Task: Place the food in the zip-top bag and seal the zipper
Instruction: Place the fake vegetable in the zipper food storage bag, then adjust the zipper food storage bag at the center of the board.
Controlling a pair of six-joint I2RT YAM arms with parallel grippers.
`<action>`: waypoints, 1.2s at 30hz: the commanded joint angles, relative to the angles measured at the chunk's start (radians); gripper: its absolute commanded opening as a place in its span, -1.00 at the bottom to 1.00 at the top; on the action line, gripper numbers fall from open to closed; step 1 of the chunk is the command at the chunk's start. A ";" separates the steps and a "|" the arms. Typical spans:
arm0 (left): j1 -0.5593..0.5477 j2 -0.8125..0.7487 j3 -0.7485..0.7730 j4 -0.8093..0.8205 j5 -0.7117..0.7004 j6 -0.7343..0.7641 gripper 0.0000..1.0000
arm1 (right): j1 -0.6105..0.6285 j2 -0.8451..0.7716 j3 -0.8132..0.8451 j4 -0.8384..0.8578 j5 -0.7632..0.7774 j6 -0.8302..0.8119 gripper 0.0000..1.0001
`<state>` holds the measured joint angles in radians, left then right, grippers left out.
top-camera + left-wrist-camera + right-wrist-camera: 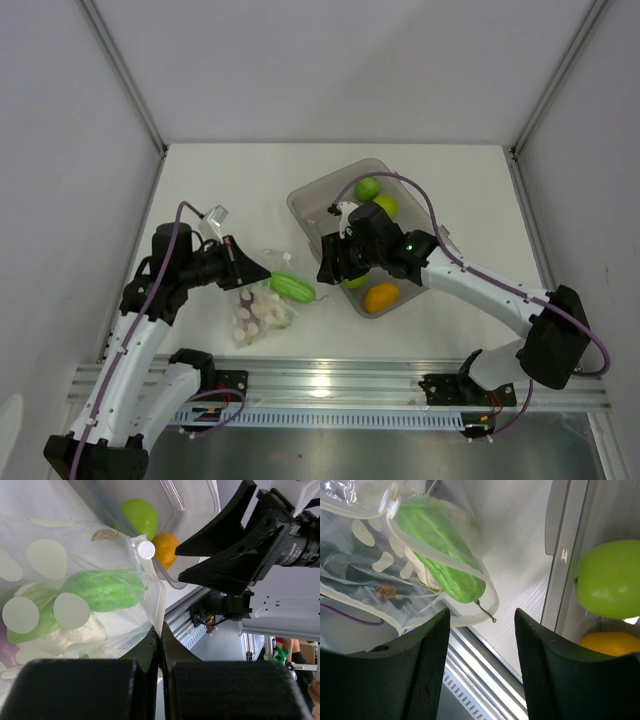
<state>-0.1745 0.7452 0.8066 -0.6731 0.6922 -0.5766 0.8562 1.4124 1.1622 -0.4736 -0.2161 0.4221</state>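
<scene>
- Left claw (243,268) is pressing its two fingers together on the bag (262,312), pinching the mouth edge.
- In the left wrist view the zipper (160,602) is running from a white slider tab (146,550) straight down into the pinch.
- The bag is lying on the white surface (220,190), left of middle and close to the near edge. It is close to the metal rail (330,380) along that edge.
- The bag's mouth is standing open, facing the grey bin (300,200), which is sitting just to the right.
- A green cucumber (293,287) is lying in the bag's mouth, its stem end pointing toward the bin.
- A white cauliflower (70,635) is sitting deeper in the bag, under the cucumber.
- Right claw (327,268) is hovering with its fingers apart, gripping nothing.
- It is hanging over the bin's left wall, between the bin and the cucumber's tip.
- The right wrist view is showing bare surface and the rail between its fingers (427,670).
- A green apple and a yellow-green fruit are sitting at the bin's far end.
- An orange fruit (381,297) is sitting at the bin's near end.
- Another green fruit (355,281) is lying beside the orange fruit, partly hidden under the right arm.
</scene>
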 commanded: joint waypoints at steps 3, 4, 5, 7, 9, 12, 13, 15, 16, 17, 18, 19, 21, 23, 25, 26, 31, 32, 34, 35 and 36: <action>-0.003 -0.020 0.051 0.003 0.024 -0.015 -0.99 | 0.004 0.051 -0.004 0.131 -0.051 -0.046 0.11; -0.003 -0.021 0.052 0.004 0.023 -0.016 -0.99 | 0.004 0.060 0.001 0.132 -0.052 -0.046 0.11; -0.003 -0.021 0.051 0.004 0.024 -0.017 -0.99 | 0.004 0.071 0.001 0.133 -0.051 -0.042 0.11; -0.003 -0.018 0.052 0.004 0.029 -0.017 -0.99 | 0.006 0.097 0.001 0.144 -0.043 -0.034 0.11; -0.003 -0.021 0.057 0.003 0.029 -0.017 -0.99 | 0.007 0.111 -0.001 0.158 -0.061 -0.039 0.10; -0.003 -0.021 0.062 0.001 0.027 -0.016 -0.99 | 0.014 0.132 -0.004 0.158 -0.055 -0.046 0.09; -0.003 -0.021 0.063 0.000 0.029 -0.016 -0.99 | 0.017 0.138 -0.006 0.156 -0.040 -0.049 0.09; -0.003 -0.021 0.068 -0.002 0.030 -0.016 -0.99 | 0.014 0.143 -0.016 0.159 -0.031 -0.052 0.08; -0.003 -0.021 0.066 -0.002 0.029 -0.016 -0.99 | 0.014 0.148 -0.021 0.161 -0.031 -0.055 0.08; -0.003 -0.020 0.066 0.000 0.032 -0.016 -0.99 | 0.014 0.149 -0.030 0.170 -0.034 -0.052 0.07; -0.003 -0.020 0.068 -0.002 0.032 -0.016 -0.99 | 0.012 0.151 -0.035 0.177 -0.037 -0.049 0.07; -0.003 -0.018 0.068 -0.002 0.032 -0.016 -0.99 | 0.012 0.155 -0.041 0.185 -0.048 -0.045 0.05; -0.003 -0.020 0.066 0.000 0.032 -0.016 -0.99 | 0.014 0.161 -0.055 0.207 -0.057 -0.040 0.03; -0.003 -0.018 0.066 0.000 0.032 -0.016 -0.98 | 0.014 0.177 -0.062 0.219 -0.060 -0.036 -0.06; -0.003 -0.018 0.066 0.000 0.033 -0.017 -0.99 | 0.012 0.186 -0.070 0.230 -0.077 -0.033 -0.16; -0.003 -0.020 0.063 -0.002 0.035 -0.016 -0.99 | 0.014 0.194 -0.073 0.242 -0.088 -0.031 -0.17; -0.003 -0.018 0.065 0.000 0.033 -0.016 -0.99 | 0.021 0.201 -0.096 0.266 -0.086 -0.019 -0.17; -0.003 -0.020 0.063 0.003 0.035 -0.016 -0.99 | 0.021 0.201 -0.098 0.277 -0.086 -0.017 -0.18; -0.003 -0.018 0.060 0.003 0.036 -0.016 -0.99 | 0.018 0.203 -0.096 0.280 -0.075 -0.010 -0.54; -0.003 -0.018 0.060 0.004 0.035 -0.014 -0.99 | 0.017 0.204 -0.087 0.279 -0.075 -0.009 -0.68; -0.003 -0.018 0.059 0.001 0.032 -0.014 -0.99 | 0.011 0.206 -0.079 0.274 -0.075 -0.008 -0.80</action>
<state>-0.1745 0.7387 0.8257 -0.6987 0.6933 -0.5766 0.8707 1.6123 1.0645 -0.2493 -0.2901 0.4034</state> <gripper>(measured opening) 0.008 0.154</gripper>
